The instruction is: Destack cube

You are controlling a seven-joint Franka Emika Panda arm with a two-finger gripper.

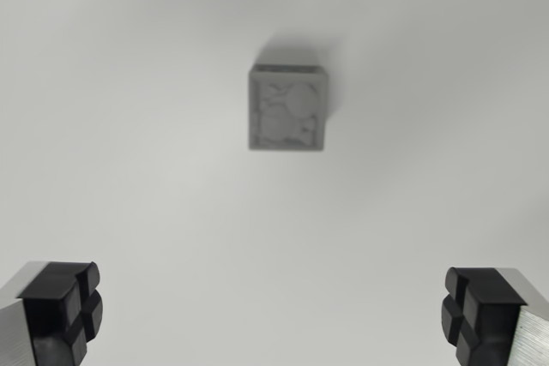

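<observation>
Approach is looking like the step in hand: the hand (274,315) is hanging above the pale counter (129,169) with black-padded fingers (64,306) spread wide apart, holding nothing. The grey square cube (288,109), embossed on top, is sitting well ahead, blurred. Next, descending and centring over it seems needed.

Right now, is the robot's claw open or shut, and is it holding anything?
Gripper: open, fingers wide apart, holding nothing. The grey cube sits untouched on the white surface, farther up the wrist view.
</observation>
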